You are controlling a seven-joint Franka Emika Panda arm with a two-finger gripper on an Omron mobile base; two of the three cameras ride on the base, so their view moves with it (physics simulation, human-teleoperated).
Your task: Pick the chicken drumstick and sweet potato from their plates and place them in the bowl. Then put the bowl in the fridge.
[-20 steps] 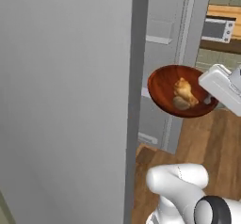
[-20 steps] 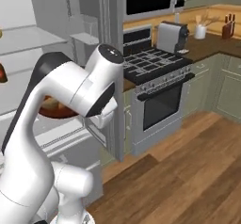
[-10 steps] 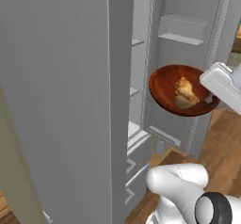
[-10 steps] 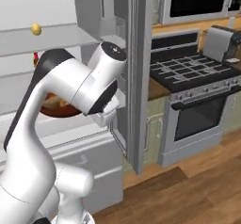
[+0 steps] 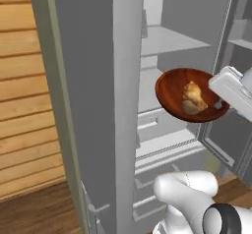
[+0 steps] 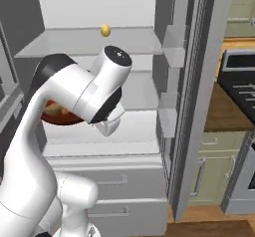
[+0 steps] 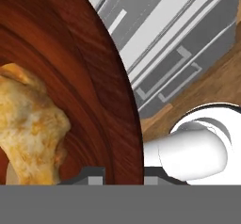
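Note:
The glossy reddish-brown bowl (image 5: 172, 93) hangs in the air in front of the open fridge (image 5: 88, 90), level with its lower shelves. My gripper (image 5: 218, 104) is shut on the bowl's right rim. The golden-brown chicken drumstick (image 5: 193, 93) lies inside, on a duller tan piece that I cannot identify. In the hand view the bowl (image 7: 94, 77) and drumstick (image 7: 30, 124) are close up, and the gripper (image 7: 123, 173) pinches the rim. In the right base view my arm covers most of the bowl (image 6: 52, 115). The plates are out of view.
The fridge's grey door (image 5: 123, 56) stands open on the left, close to the bowl. Inside are white walls, glass shelves (image 6: 94, 41) and pale drawers (image 6: 124, 181). A small yellow fruit (image 6: 105, 30) sits on the upper shelf. A stove (image 6: 241, 79) and cabinets lie to the right.
Both base views have swung from the stove side to face the open fridge, so the base moved. The bowl stays held in the gripper with the food inside.

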